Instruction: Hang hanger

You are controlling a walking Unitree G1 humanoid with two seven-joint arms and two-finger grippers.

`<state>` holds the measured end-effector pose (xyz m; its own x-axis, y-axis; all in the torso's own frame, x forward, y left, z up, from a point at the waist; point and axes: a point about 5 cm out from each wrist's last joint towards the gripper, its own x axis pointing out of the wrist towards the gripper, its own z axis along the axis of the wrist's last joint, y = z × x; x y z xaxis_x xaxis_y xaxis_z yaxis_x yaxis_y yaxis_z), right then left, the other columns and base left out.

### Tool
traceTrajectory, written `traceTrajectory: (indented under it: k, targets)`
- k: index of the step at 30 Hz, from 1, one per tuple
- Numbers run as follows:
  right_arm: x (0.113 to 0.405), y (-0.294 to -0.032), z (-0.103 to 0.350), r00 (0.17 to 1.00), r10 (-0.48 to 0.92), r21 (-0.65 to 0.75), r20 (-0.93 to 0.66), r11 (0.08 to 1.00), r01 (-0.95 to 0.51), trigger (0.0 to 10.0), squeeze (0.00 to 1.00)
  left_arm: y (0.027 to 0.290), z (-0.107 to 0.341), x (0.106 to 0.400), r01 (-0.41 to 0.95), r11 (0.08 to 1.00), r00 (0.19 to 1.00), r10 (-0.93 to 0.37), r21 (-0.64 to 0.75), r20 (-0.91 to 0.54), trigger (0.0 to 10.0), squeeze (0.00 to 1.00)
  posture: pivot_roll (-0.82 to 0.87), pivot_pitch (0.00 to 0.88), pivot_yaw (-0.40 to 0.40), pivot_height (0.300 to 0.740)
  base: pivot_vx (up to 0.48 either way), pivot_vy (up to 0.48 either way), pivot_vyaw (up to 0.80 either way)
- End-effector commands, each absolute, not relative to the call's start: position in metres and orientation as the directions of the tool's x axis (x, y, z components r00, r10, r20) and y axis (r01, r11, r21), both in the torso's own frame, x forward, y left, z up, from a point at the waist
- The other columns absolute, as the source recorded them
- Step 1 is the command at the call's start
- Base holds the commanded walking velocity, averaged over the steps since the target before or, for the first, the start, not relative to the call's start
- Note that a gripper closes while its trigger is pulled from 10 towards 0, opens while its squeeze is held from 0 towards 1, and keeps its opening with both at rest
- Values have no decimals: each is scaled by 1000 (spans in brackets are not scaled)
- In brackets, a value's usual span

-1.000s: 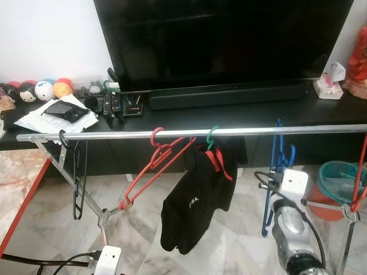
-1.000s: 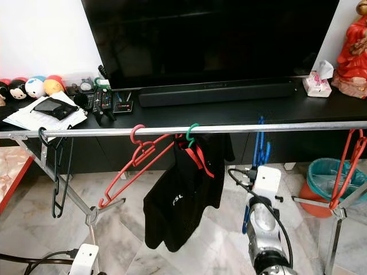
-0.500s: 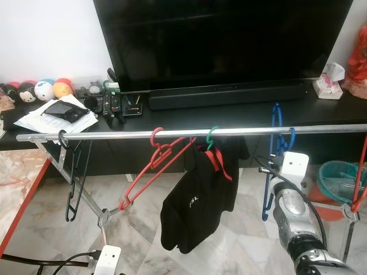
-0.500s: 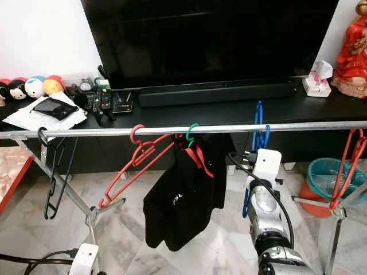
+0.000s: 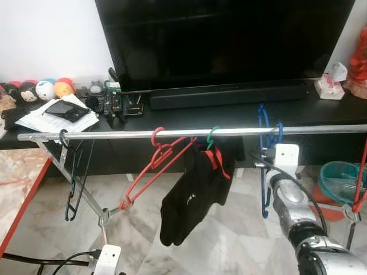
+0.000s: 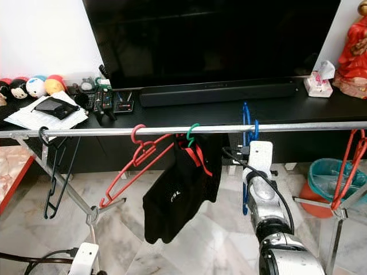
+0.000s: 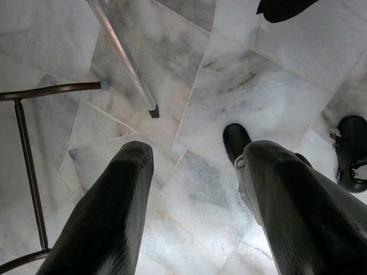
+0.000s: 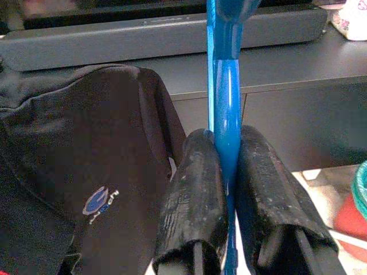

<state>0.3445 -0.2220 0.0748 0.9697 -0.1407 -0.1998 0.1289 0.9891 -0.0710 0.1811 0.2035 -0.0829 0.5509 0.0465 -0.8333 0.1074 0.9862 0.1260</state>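
Note:
A blue hanger (image 5: 264, 172) is pinched between the fingers of my right gripper (image 8: 225, 143), which is shut on its stem just right of the black garment. Its hook (image 5: 262, 112) rises above and crosses the silver rail (image 5: 114, 135); whether it rests on the rail I cannot tell. My right arm (image 5: 289, 200) reaches up from below, its wrist box (image 5: 285, 157) just under the rail. Along the rail hang a black hanger (image 5: 74, 183), a tilted red hanger (image 5: 155, 166), and a green-hooked hanger carrying the black garment (image 5: 192, 195). My left gripper (image 7: 195, 172) hangs open over the marble floor.
Behind the rail stands a black TV cabinet (image 5: 200, 117) with a TV, a soundbar (image 5: 226, 94), remotes, papers and plush toys. Another red hanger (image 5: 361, 183) and a teal bin (image 5: 338, 180) are at the far right. The rack's slanted legs (image 5: 80, 183) and a cable lie low left.
My right arm has carried the blue hanger up and to the left, so its hook now stands above the rail. The black hanger at the left has swung slightly.

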Motion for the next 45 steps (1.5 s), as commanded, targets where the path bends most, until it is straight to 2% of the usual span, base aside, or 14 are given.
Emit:
traceTrajectory:
  k: [1,8,24,37,38,39,45]
  targets:
    - [352,-221,85,973,-127,-84,-193,990,112,10000,0,207,-83,180,111,984,547,59,142,-835,10000,0,-177,0,71,740,0,0,0]
    - [358,-219,85,956,-119,-115,-270,989,91,10000,0,207,-83,180,112,984,546,56,139,-836,10000,0,-174,0,72,740,0,0,0]
    - [362,-212,84,924,-96,-64,-370,995,78,10000,0,207,-83,180,112,984,543,55,137,-838,10000,0,-173,0,74,740,0,0,0]
    - [361,-202,81,936,-63,-28,-345,998,57,10000,0,209,-82,181,115,982,544,61,147,-837,10000,0,-176,0,82,740,0,0,0]
    - [361,-200,82,941,-58,-29,-334,998,51,10000,875,209,-82,181,115,982,545,62,148,-836,10000,0,-175,0,81,740,0,0,0]
    - [361,-199,82,945,-51,-24,-324,999,45,10000,1000,209,-82,181,115,982,545,63,149,-836,10000,0,-175,0,81,740,0,0,0]
    - [360,-195,83,954,-42,-21,-297,999,37,10000,1000,209,-82,181,114,982,546,65,151,-835,10000,0,-174,0,81,740,0,0,0]
